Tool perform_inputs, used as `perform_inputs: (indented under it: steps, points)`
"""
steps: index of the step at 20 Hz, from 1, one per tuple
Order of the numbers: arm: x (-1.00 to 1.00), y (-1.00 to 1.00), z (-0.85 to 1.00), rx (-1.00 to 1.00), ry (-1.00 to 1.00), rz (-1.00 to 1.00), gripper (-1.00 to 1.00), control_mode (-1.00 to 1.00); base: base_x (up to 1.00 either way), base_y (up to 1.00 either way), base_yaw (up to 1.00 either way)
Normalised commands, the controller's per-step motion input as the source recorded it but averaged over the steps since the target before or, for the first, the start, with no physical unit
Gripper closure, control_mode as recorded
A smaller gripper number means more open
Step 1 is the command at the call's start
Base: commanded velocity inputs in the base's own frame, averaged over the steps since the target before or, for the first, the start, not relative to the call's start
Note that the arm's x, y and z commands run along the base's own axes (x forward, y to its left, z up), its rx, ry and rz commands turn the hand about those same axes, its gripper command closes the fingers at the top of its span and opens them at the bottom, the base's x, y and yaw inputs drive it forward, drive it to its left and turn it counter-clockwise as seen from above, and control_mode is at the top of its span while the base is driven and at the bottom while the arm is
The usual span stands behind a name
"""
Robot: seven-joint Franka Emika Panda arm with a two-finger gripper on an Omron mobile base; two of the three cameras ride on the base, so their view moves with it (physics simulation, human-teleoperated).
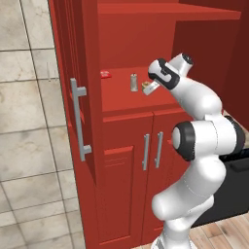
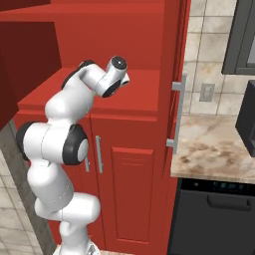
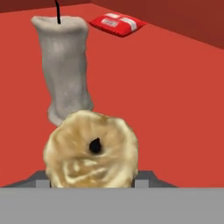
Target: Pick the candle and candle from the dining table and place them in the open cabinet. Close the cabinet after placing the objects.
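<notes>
The red cabinet (image 1: 116,99) stands open, and my arm reaches in over its inner shelf (image 2: 144,94). My gripper (image 1: 147,87) is shut on the squat golden-tan candle (image 1: 145,86) just above the shelf. In the hand view this candle (image 3: 91,151) fills the space between my gripper's (image 3: 92,180) fingertips, its dark wick facing the camera. The slim grey candle (image 1: 133,82) stands upright on the shelf just left of the gripper, close behind the golden one (image 3: 65,65). The dining table is out of view.
A small flat red item (image 1: 105,74) lies further left on the shelf (image 3: 117,23). The open door (image 1: 73,73) with its long silver handle (image 1: 78,119) hangs at the left. Lower doors (image 1: 146,151) are closed. A marble counter (image 2: 214,144) tops a black appliance (image 2: 219,214) at the right.
</notes>
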Motion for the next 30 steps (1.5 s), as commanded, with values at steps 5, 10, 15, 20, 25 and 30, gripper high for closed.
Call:
perform_inputs:
  steps: [5, 10, 15, 20, 25, 30]
  points:
    - [0.0, 0.0, -0.3, 0.0, 0.02, 0.0, 1.0, -1.0, 0.0, 0.0, 0.0]
    - [0.0, 0.0, -0.15, 0.0, 0.01, 0.0, -1.0, -1.0, 0.0, 0.0, 0.0]
    - [-0.18, 0.0, -0.01, 0.01, -0.05, 0.0, -1.0, -1.0, 0.0, 0.0, 0.0]
    - [-0.35, 0.0, 0.0, 0.0, -0.02, 0.0, -1.0, -1.0, 0.0, 0.0, 0.0]
    - [-0.37, 0.0, 0.0, 0.0, 0.0, 0.0, -1.0, -1.0, 0.0, 0.0, 0.0]
    - [-0.54, 0.0, 0.0, 0.0, -0.03, 0.0, -1.0, -1.0, 0.0, 0.0, 0.0]
